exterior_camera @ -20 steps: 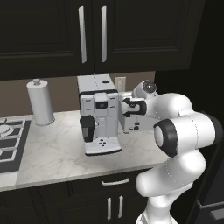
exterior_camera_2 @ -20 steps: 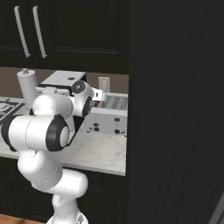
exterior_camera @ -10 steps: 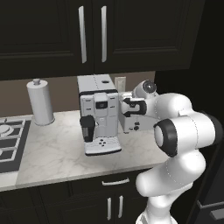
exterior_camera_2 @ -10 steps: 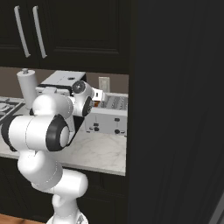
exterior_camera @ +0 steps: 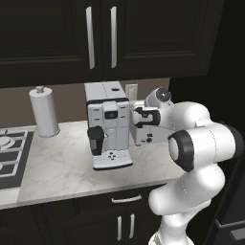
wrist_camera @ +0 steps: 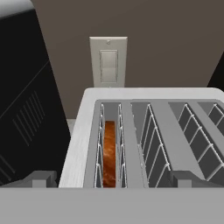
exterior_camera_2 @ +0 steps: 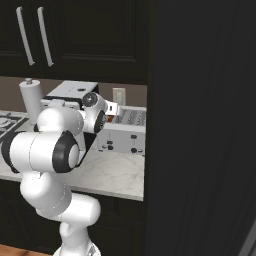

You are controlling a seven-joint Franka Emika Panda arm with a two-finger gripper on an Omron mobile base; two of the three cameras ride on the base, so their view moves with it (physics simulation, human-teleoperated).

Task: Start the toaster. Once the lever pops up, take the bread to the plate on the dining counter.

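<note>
Claw [wrist_camera: 109, 179] is wide open, holding nothing, hanging just over the toaster [wrist_camera: 148, 131] and looking forward and down at a slant, toward the wall. In the hand view the two fingertips [wrist_camera: 41, 178] sit far apart at the bottom, the left one off the toaster's left edge, the right one over the middle of its top.

Bread [wrist_camera: 109, 153] sits down in the left slot, just its brown edge showing between the wires (the other slots look empty). Toaster [exterior_camera_2: 125, 131] stands on the marble counter [exterior_camera: 57, 167] against the wall, under the outlet [wrist_camera: 108, 61], right beside the coffee machine [exterior_camera: 107, 124].

I can't see the lever, so no idea whether toasting has started. Plate is somewhere else.
</note>
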